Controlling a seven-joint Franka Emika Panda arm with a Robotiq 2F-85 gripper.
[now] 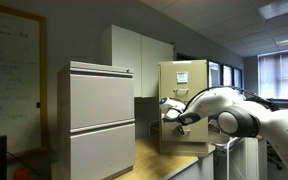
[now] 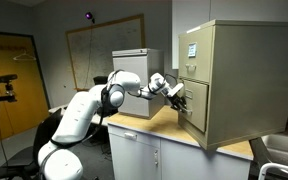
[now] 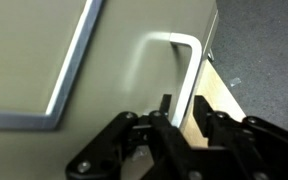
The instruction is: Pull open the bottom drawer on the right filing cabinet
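Note:
The right filing cabinet point(image 1: 184, 82) point(image 2: 249, 80) is tan, stands on a wooden counter and has a white paper on its top drawer. Its bottom drawer point(image 2: 196, 108) point(image 3: 44, 50) has a silver bar handle point(image 3: 189, 60). In both exterior views my gripper point(image 1: 172, 112) point(image 2: 180, 95) is at that drawer front. In the wrist view my gripper point(image 3: 181, 100) has one finger on each side of the handle, drawn close onto it. I cannot tell how far, if at all, the drawer stands out from the cabinet.
A wide pale-grey two-drawer cabinet point(image 1: 102, 120) point(image 2: 134, 60) stands beside the tan one. The wooden counter point(image 2: 149, 125) point(image 1: 154, 155) extends in front of both. A whiteboard point(image 1: 9, 70) hangs on the wall. A camera on a black arm is in front of the door.

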